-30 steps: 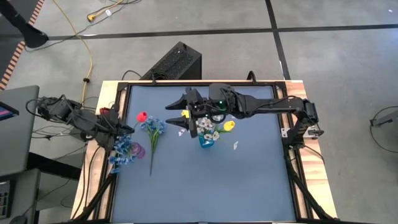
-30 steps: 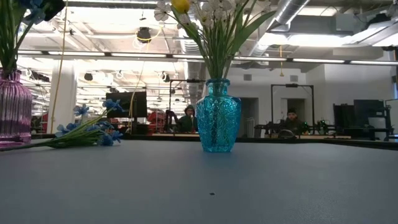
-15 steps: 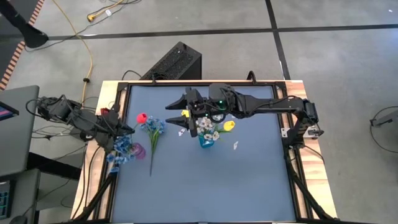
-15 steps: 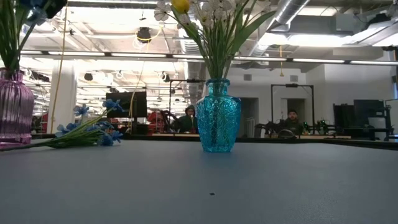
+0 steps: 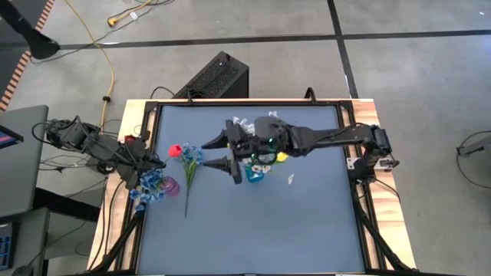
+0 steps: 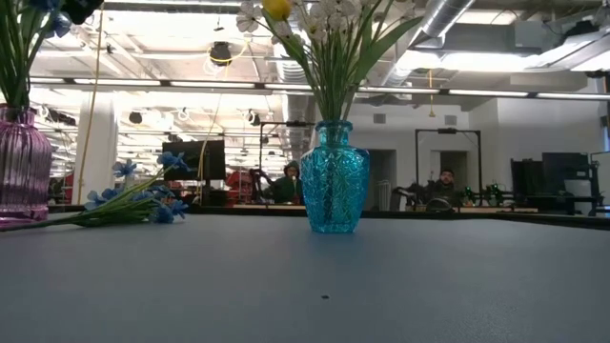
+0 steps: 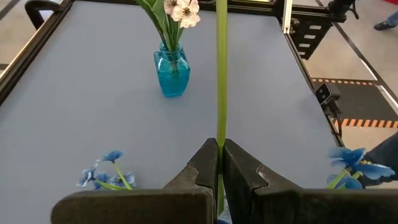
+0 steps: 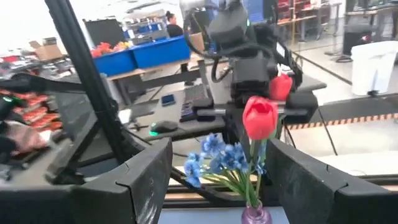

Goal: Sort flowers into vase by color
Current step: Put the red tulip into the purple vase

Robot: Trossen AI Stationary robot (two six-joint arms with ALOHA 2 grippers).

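My left tool (image 7: 219, 163) is clenched on a red tulip's (image 5: 175, 149) stem above the pink vase (image 5: 168, 186) at the bench's (image 5: 307, 222) nine o'clock, while my right tool (image 5: 222, 153) hangs released beside the blue vase (image 5: 255, 175) mid-bench.

No readable text in any view

No label, brand, number or sign can be made out on the table, the vases, the arms or in the room behind; any markings there are too small or blurred to read
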